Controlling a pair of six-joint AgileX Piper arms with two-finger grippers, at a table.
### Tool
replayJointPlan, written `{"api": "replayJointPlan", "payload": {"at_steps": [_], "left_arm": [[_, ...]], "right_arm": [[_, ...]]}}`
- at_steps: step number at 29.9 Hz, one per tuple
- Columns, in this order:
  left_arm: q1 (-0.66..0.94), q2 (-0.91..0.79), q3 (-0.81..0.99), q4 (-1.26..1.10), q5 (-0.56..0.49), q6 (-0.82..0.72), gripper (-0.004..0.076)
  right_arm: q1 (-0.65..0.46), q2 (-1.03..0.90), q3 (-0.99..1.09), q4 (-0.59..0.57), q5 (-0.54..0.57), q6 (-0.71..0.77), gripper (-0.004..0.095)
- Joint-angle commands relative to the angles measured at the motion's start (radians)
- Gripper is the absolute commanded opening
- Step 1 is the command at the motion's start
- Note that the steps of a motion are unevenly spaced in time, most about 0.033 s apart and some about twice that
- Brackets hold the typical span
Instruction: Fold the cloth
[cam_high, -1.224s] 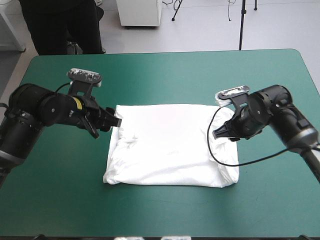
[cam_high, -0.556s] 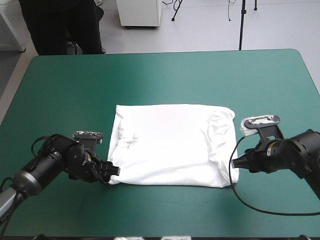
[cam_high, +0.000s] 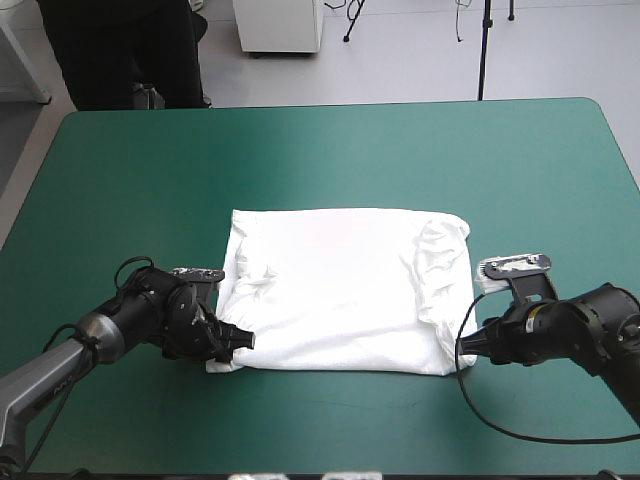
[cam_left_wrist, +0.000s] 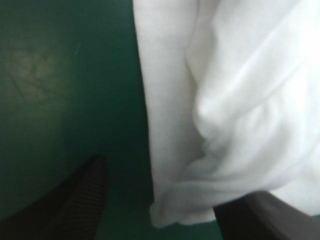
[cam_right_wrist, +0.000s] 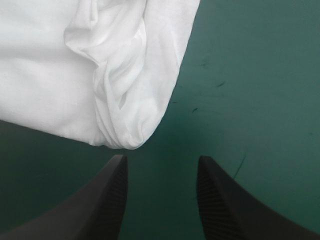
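Your left gripper (cam_high: 240, 340) was spread wide, and a near corner of the folded white T-shirt (cam_high: 340, 290) lay in the gap. Your right gripper (cam_right_wrist: 162, 162) was also spread apart, with the T-shirt's other near corner just ahead of it, not touching.

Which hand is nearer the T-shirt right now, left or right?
Left. The left hand is open, with the near left corner of the T-shirt between its fingers. The right hand is open too, just short of the near right corner.
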Motion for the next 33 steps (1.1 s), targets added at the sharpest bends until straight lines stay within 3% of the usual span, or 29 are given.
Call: {"api": "replayJointPlan", "payload": {"at_steps": [1, 5, 14, 18, 24, 33], "left_arm": [[-0.004, -0.006, -0.02, -0.019, -0.031, -0.009, 0.0438], [-0.004, 0.011, -0.02, -0.033, -0.051, -0.009, 0.0413], [-0.004, 0.062, -0.02, -0.059, -0.071, 0.026, 0.01], [-0.004, 0.071, -0.02, -0.059, -0.071, 0.026, 0.0011], [-0.004, 0.072, -0.02, -0.059, -0.07, 0.026, -0.0009], [-0.004, 0.072, -0.02, -0.059, -0.054, 0.028, -0.0009]], "right_arm": [[0.0, 0.011, -0.016, 0.036, -0.04, -0.03, 0.044], [0.0, 0.042, -0.016, 0.087, -0.05, -0.051, 0.0553], [0.0, 0.115, 0.02, 0.108, -0.05, -0.049, 0.0581], [0.0, 0.131, 0.082, 0.111, -0.098, -0.03, 0.0581], [0.0, 0.172, 0.095, 0.111, -0.188, -0.025, 0.0573], [0.0, 0.318, 0.1, 0.111, -0.212, -0.025, 0.0502]]}}
